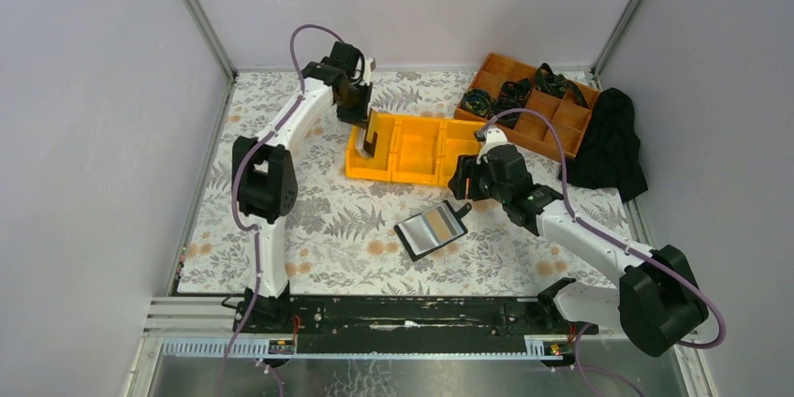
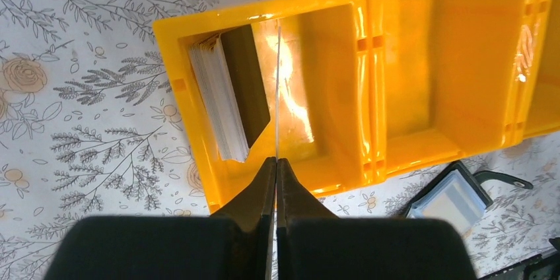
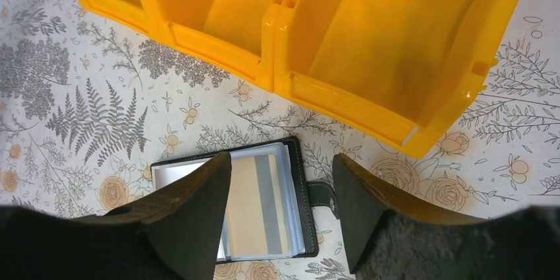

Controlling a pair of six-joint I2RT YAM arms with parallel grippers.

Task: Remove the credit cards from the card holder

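left claw (image 2: 276, 168): pinched tight on one thin credit card (image 2: 278, 95), seen edge-on and sticking straight out ahead of the tips. it hangs over the end compartment of the yellow bin (image 2: 367, 95). just left of the held card a stack of cards (image 2: 218, 98) leans on that compartment's outer wall. the rest of that compartment and the next one over look bare.

right claw (image 3: 280, 158): wide, holding nothing, hovering right above the card holder (image 3: 298, 194). the holder lies open and flat on the tabletop (image 3: 99, 115), apart from the bin's front wall beyond it. a tan card (image 3: 247, 207) with a grey stripe sits in the top clear sleeve, between the two fingers in the wrist view. strap tab (image 3: 320, 194) pokes out beside the right finger.

step in hand, by my read: dropping off one pulled card, with the holder not yet empty. next move likely needs the left claw to let go low so the card falls against the stack. the right claw then has to come down and pin the holder or nip the tan card's edge; the sleeve is slick and the holder may slide.
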